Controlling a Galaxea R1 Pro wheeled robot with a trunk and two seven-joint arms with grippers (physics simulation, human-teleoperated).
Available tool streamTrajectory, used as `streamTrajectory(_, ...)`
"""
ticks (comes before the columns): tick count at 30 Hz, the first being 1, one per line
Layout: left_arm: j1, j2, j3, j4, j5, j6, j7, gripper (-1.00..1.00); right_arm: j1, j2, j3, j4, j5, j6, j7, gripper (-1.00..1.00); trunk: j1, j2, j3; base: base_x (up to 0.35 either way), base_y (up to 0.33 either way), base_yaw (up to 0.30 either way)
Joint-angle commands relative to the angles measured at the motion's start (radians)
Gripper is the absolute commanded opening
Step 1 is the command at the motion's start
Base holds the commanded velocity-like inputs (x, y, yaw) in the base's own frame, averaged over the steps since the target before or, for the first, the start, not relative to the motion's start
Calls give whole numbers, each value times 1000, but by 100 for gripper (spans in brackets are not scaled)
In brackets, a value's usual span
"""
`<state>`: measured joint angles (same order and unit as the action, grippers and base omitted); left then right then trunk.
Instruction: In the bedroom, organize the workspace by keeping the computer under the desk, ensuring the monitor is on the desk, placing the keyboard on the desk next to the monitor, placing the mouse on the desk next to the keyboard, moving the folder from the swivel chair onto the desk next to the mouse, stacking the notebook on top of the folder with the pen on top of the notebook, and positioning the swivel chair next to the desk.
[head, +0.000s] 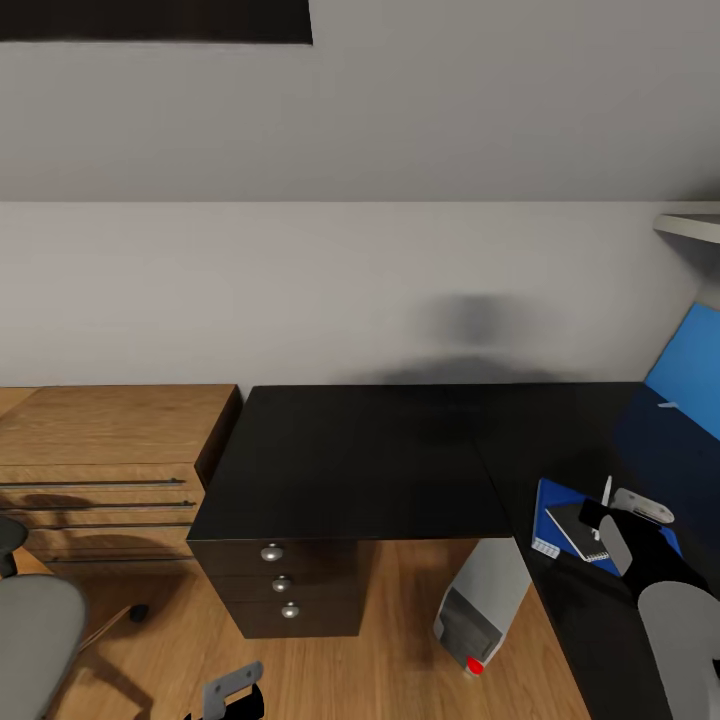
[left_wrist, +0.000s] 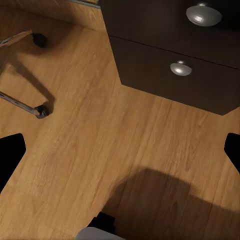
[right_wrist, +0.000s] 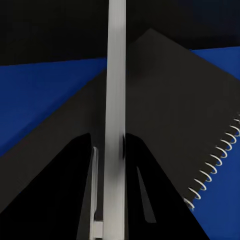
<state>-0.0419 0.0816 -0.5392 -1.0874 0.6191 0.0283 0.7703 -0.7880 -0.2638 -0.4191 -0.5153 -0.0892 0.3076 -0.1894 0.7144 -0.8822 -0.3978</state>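
Observation:
My right gripper (head: 601, 522) is shut on the thin white pen (head: 606, 493) and holds it upright just over the dark grey notebook (head: 572, 524). The notebook lies on the blue folder (head: 549, 507), on the right wing of the black desk (head: 360, 460). In the right wrist view the pen (right_wrist: 116, 75) runs between the fingers (right_wrist: 93, 190) above the spiral-bound notebook (right_wrist: 175, 110) and folder (right_wrist: 40, 100). The computer (head: 480, 612) stands on the floor under the desk. The swivel chair (head: 35, 625) is at the far left. My left gripper (head: 232, 692) hangs open and empty over the floor. Monitor, keyboard and mouse are out of view.
A dark drawer unit (head: 285, 585) with round knobs (left_wrist: 180, 68) carries the desk's left end. A light wooden drawer chest (head: 100, 450) stands beside it. A blue wall panel (head: 690, 370) rises behind the desk's right wing. Chair legs with casters (left_wrist: 42, 111) rest on the wooden floor.

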Motion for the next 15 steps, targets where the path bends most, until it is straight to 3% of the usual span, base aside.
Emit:
streamTrajectory(1, -1, 1, -4, -2, 4, 3, 7, 100, 0, 0, 0, -2, -10, 5, -4, -100, 0, -1, -1, 0, 0, 0)
streamTrajectory(15, -1, 1, -4, -2, 4, 4, 7, 100, 0, 0, 0, -6, -11, 70, -4, -100, 0, -1, -1, 0, 0, 0)
